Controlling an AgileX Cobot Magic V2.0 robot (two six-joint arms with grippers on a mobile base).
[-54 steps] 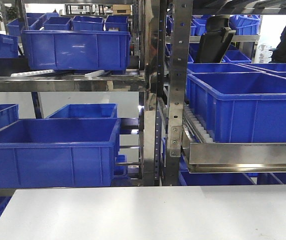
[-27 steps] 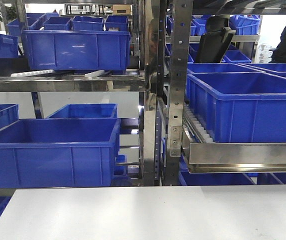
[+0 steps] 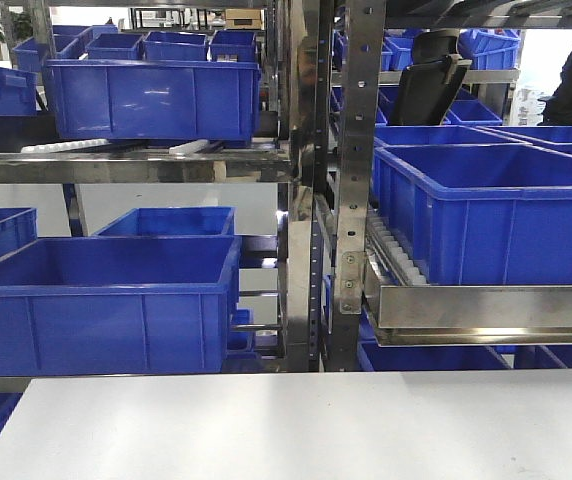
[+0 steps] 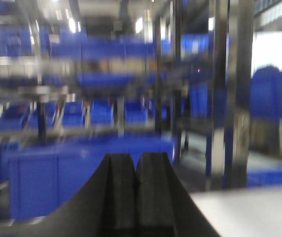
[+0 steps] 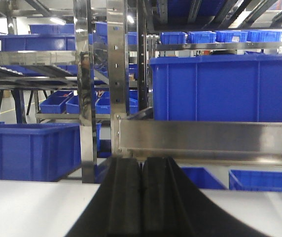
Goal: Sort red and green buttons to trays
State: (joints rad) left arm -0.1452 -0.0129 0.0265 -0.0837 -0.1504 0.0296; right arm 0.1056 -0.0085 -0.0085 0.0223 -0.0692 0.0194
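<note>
No red or green buttons and no trays show in any view; they are out of view. In the left wrist view, which is motion-blurred, my left gripper (image 4: 136, 165) is shut with its two black fingers pressed together and nothing between them, pointing at the blue crates on the shelving. The right wrist view shows my right gripper (image 5: 142, 165) shut and empty too, held level above the white table (image 5: 27, 207) and facing the steel rack. Neither arm appears in the front-facing view.
A white table (image 3: 296, 425) fills the foreground. Behind it stands a steel shelving rack (image 3: 351, 180) with a roller rail (image 3: 486, 310). Deep blue crates sit on it at lower left (image 3: 101, 300), upper left (image 3: 151, 98) and right (image 3: 496, 215).
</note>
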